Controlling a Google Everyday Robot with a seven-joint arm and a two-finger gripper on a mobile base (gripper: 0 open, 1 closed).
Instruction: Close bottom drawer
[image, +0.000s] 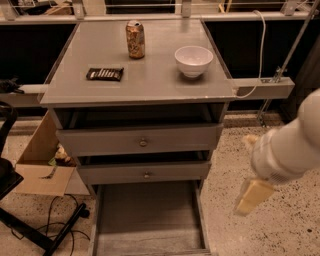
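Note:
The grey cabinet (137, 82) has three drawers. The bottom drawer (150, 220) is pulled far out towards me, showing its long bare grey-plank interior; its front lies at the lower edge of the view, mostly cut off. The middle drawer (145, 172) and the top drawer (142, 140) stand slightly ajar. My gripper (247, 205), cream-coloured at the end of the white arm (292, 145), hangs low over the speckled floor, to the right of the bottom drawer and apart from it.
On the cabinet top are a drink can (135, 39), a white bowl (193, 60) and a dark snack bar (104, 74). An open cardboard box (42, 160) sits on the floor at the left. A black chair base and cables (45, 230) lie at the lower left. A white rail with a cable (262, 87) runs at the right.

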